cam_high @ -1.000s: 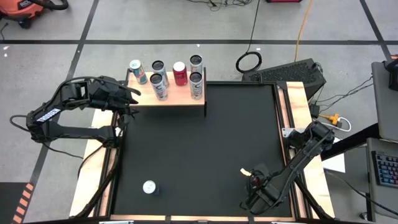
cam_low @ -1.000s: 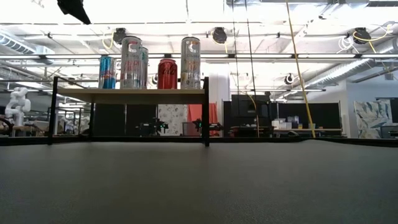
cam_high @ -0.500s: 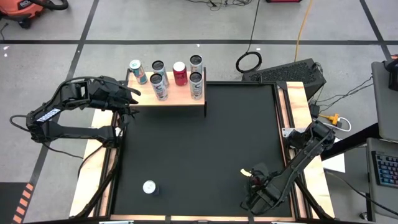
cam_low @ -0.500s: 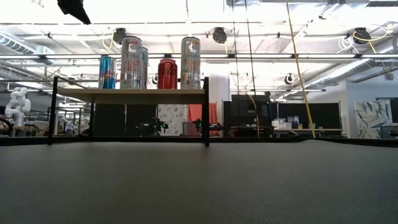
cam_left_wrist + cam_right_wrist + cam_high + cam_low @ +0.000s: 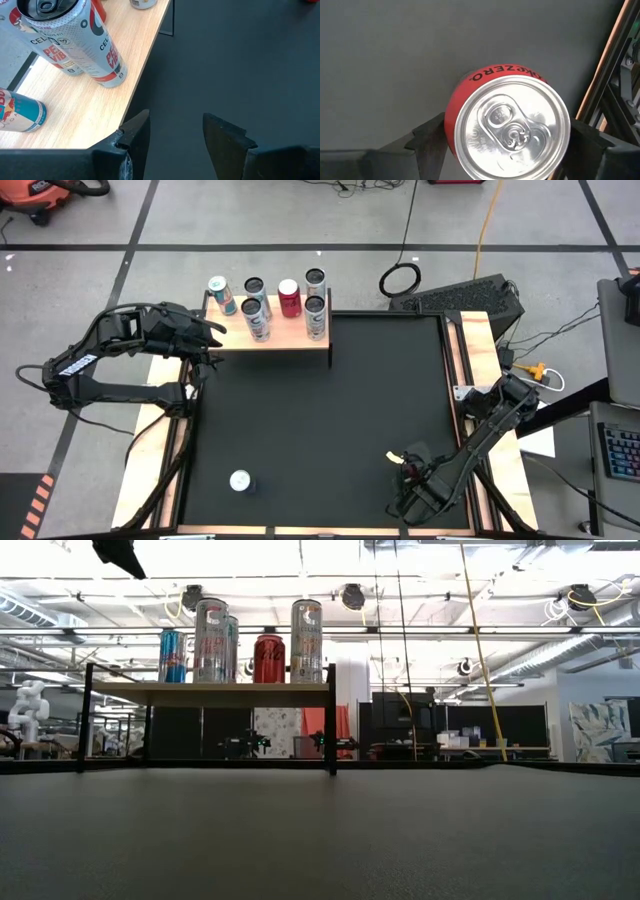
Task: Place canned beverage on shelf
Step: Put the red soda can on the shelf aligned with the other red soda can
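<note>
The big black table (image 5: 320, 420) fills the middle of the high view, with pale wooden side rails (image 5: 492, 350) along its edges. A grey floor with dark lines lies around it.

The left arm (image 5: 110, 365) reaches in from the left side. The right arm (image 5: 485, 430) bends down along the right side toward the near edge of the table.

The shelf (image 5: 268, 332) is a small light-wood board on thin black legs. It stands at the far left part of the table. Six cans stand on it. There are four tall silver cans (image 5: 211, 640), one small blue can (image 5: 172, 656) at the left end, and one red can on the shelf (image 5: 269, 658) between two silver ones.

The left gripper (image 5: 212, 340) hangs just beside the left end of the shelf. In its wrist view its two dark fingers (image 5: 136, 134) stand partly apart with only table between them. It holds nothing.

The right gripper (image 5: 408, 470) is low over the near right part of the table. A red cola can (image 5: 507, 127) stands upright there on the black top. The right fingers (image 5: 431, 137) sit on both sides of it, very close. I cannot tell if they squeeze it yet.

One more silver can (image 5: 240, 480) stands alone near the front left of the table, well apart from both grippers.
</note>
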Robot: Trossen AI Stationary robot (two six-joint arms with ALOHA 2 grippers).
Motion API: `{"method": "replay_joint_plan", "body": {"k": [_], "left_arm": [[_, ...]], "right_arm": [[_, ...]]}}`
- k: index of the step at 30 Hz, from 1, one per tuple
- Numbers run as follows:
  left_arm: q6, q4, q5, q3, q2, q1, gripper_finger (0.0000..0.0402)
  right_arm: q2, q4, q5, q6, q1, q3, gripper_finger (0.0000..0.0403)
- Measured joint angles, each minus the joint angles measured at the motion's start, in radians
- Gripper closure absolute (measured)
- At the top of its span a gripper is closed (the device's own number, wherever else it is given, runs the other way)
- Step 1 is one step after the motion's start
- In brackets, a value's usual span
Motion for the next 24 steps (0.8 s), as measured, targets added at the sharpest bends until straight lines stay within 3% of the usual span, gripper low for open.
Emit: {"method": "replay_joint_plan", "body": {"k": [11,24], "left_arm": [[-0.002,0.001,-0.001,0.000,0.009,0.000,0.0222],[-0.002,0.004,-0.010,0.000,0.062,0.000,0.0222]], "right_arm": [[-0.067,-0.050,0.106,-0.090,-0.080,0.068,0.0120],[-0.066,0.054,0.211,-0.554,-0.321,0.067,0.0120]]}}
